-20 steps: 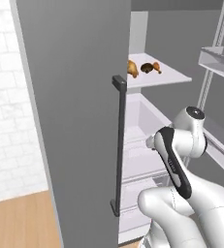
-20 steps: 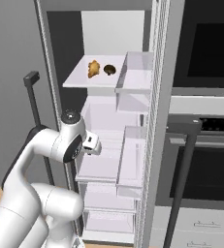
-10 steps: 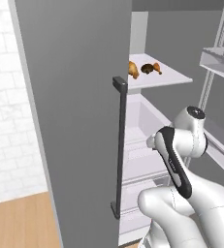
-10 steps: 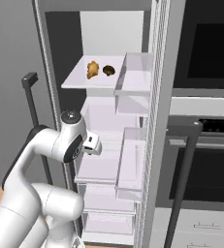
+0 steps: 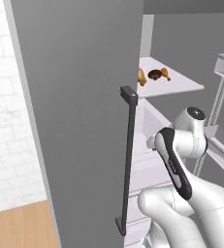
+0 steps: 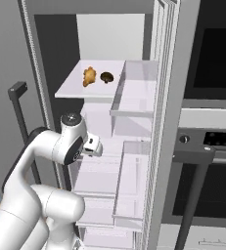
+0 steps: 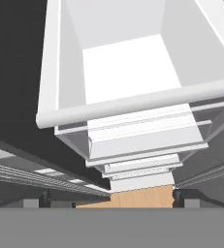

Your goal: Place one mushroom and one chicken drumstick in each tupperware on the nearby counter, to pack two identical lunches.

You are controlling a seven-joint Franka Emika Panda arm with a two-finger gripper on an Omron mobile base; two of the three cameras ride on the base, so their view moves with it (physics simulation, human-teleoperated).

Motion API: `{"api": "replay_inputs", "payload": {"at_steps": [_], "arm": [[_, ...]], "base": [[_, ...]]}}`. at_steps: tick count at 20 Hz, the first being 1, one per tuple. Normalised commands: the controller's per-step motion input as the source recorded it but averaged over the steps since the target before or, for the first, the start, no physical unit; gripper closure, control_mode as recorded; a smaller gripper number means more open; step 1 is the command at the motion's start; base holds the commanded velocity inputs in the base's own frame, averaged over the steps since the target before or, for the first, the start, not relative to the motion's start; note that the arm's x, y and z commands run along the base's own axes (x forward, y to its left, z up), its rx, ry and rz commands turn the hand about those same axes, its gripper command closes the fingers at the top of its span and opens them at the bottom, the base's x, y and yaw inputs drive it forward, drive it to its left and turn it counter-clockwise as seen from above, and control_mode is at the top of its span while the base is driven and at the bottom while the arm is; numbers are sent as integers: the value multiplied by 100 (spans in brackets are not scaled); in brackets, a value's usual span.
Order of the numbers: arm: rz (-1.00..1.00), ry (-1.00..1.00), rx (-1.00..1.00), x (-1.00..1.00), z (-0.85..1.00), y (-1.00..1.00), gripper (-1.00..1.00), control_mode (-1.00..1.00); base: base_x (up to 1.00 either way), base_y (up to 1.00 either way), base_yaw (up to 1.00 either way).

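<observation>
Only the base has moved slightly since the earlier frames: arm and fridge contents sit as before. Gripper [image 7: 111, 199] points down into the open fridge [image 6: 134, 127], jaws fully spread, holding nothing, with a white bin inside the fridge at 12 o'clock and free room around both fingertips [image 7: 44, 198]. On the upper shelf [image 6: 70, 88], 1 chicken drumstick [image 6: 89, 76] lies just beside 1 mushroom [image 6: 106, 77], well back from the front edge. Fridge door [image 5: 84, 111] stands open at 9 o'clock of the arm.
</observation>
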Motion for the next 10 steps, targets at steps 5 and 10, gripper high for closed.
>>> {"api": "replay_inputs", "payload": {"at_steps": [5,10], "arm": [[0,0,0,0,0,0,-100,100],[0,-2,1,27,29,-13,-100,-100]], "base": [[14,-14,0],[0,-3,0]]}}
